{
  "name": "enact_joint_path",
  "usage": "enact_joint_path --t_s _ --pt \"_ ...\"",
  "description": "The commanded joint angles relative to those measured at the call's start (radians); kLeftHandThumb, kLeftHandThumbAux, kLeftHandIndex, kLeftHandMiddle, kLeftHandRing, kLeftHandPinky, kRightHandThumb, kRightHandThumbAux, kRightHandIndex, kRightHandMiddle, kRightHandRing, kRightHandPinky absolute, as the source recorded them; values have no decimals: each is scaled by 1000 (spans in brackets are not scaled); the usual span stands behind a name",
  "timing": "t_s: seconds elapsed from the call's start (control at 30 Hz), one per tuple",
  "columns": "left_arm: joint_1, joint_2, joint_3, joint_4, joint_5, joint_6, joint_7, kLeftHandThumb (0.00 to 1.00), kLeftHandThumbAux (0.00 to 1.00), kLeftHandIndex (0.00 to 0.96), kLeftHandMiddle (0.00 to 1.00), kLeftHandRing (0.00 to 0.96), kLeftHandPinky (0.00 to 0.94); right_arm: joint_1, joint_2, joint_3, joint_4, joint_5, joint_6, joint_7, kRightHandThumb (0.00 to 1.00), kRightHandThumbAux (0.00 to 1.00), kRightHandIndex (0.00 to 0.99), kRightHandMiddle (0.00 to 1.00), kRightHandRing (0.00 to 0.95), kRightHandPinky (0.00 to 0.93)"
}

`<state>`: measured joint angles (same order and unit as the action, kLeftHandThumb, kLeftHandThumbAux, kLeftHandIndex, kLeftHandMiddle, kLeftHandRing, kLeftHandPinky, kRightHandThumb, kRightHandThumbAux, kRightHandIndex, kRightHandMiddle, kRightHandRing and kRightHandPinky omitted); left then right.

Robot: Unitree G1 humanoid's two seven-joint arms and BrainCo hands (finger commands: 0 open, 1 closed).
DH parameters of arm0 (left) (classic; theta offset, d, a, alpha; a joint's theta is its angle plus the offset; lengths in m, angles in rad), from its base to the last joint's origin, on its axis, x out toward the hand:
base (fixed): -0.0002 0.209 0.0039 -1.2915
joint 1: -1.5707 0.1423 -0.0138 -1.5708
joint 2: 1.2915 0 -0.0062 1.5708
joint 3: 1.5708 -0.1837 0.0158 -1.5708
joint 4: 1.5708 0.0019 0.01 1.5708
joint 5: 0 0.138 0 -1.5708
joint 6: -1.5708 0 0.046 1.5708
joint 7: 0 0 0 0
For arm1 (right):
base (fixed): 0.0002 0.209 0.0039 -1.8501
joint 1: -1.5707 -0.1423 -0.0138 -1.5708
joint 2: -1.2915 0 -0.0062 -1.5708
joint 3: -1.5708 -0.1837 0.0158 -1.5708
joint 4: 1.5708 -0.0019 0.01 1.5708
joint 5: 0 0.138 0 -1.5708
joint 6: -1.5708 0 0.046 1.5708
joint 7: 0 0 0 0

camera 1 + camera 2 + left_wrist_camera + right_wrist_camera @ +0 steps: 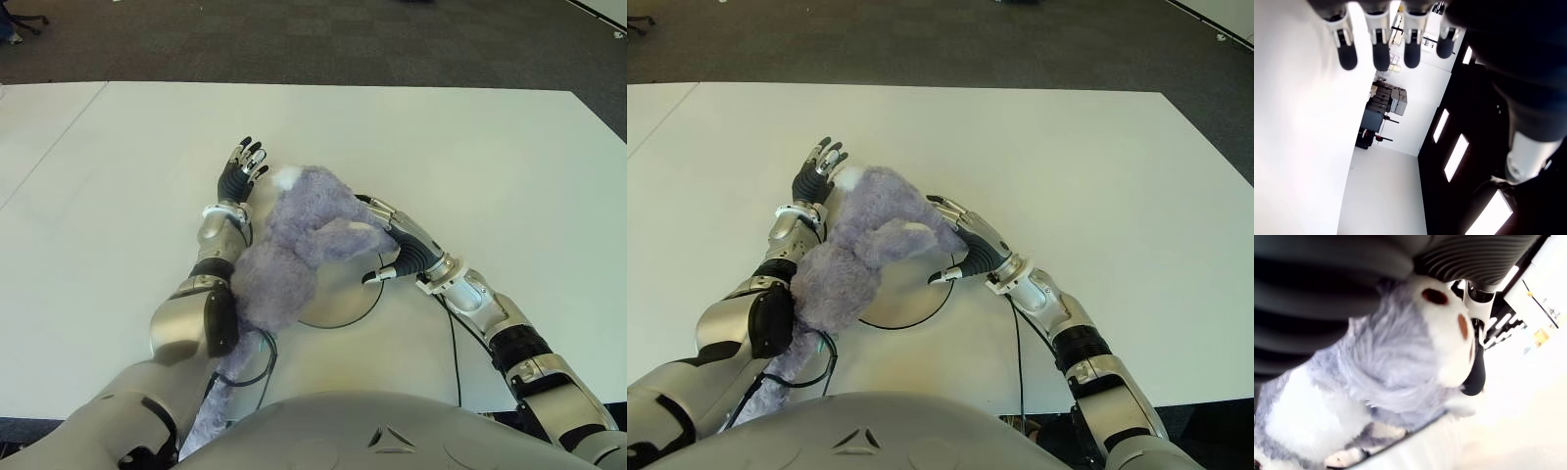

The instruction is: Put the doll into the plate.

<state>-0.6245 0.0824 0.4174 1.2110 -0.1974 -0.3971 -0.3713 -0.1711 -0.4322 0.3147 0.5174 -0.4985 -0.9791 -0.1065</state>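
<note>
A grey-purple plush doll (294,245) lies across the white plate (351,299) and beside my left forearm, one white paw facing the right wrist view (1449,333). My left hand (242,164) reaches past the doll's head, and its straight fingertips (1376,54) hold nothing. My right hand (377,240) is at the doll's right side. Its fingers are stretched along the doll's paw, while the thumb points apart over the plate, so it is not closed around the doll. The doll hides most of the plate's left half.
The white table (470,147) stretches wide on all sides, with dark carpet (294,39) beyond its far edge. A black cable (456,352) runs along my right forearm and another loops (263,364) near my left elbow.
</note>
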Motion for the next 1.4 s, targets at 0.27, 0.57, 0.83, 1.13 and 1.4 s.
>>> enact_joint_path --t_s 0.27,0.57,0.83,1.13,1.4 --pt "225 -53 16 141 -6 140 23 0 632 84 119 118 147 232 90 64 208 83 71 91 0 355 0 0 0 0" --pt "226 -53 14 140 -4 136 17 0 636 85 114 110 132 235 91 54 189 46 36 33 0 294 0 0 0 0" --pt "226 -53 15 140 -5 137 17 0 637 83 112 110 136 236 86 58 180 35 24 15 0 274 0 0 0 0" --pt "228 -51 12 140 -2 137 22 0 639 81 105 105 132 207 105 -2 125 34 -37 -94 0 267 0 0 0 0" --pt "226 -49 14 140 -4 142 25 0 640 79 112 110 144 112 95 -106 33 -71 -58 -293 0 265 0 0 0 0"
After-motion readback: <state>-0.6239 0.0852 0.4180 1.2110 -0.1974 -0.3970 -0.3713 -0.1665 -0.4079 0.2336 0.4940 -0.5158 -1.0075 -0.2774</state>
